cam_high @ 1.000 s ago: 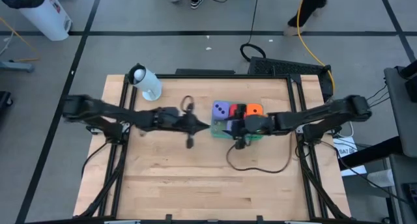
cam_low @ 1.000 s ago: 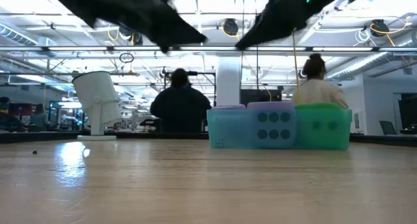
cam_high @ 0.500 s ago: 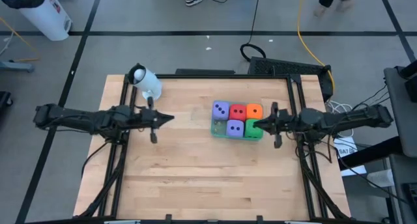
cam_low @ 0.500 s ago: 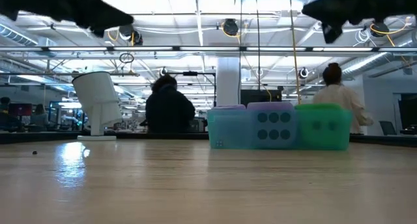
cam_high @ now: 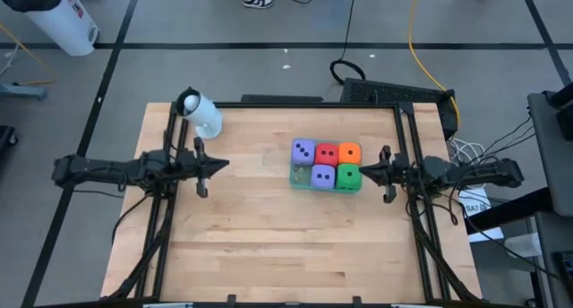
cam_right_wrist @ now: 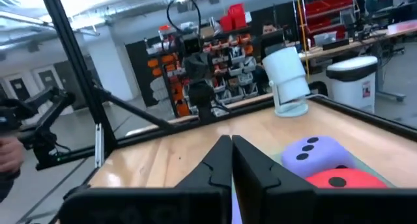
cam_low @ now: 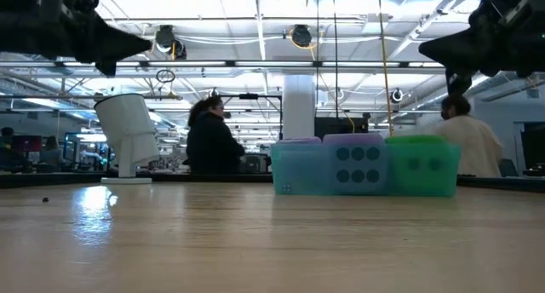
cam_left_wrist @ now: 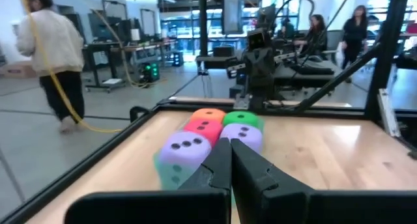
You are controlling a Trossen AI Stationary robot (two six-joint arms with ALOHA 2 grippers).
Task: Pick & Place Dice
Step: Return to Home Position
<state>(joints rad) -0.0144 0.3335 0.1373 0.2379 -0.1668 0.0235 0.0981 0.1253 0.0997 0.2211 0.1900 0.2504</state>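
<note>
Five dice sit together in a translucent teal tray (cam_high: 295, 176) right of the table's middle: a purple die (cam_high: 304, 151), a red die (cam_high: 326, 154) and an orange die (cam_high: 349, 153) in the far row, a second purple die (cam_high: 321, 175) and a green die (cam_high: 346, 176) in the near row. My left gripper (cam_high: 224, 163) is shut and empty, above the table's left part. My right gripper (cam_high: 363, 174) is shut and empty, just right of the green die, raised above the table.
A white cylindrical lamp-like object (cam_high: 200, 113) stands at the table's far left corner. A dark mat and cables (cam_high: 394, 93) lie beyond the far right corner. People (cam_low: 213, 140) move in the room behind the table. Bare wood spans the near half (cam_high: 286, 245).
Both arms have drawn back from the tray: my left gripper toward the table's left edge, my right gripper toward the right edge. The dice stay in the tray, unmoved. People in the room behind have walked on.
</note>
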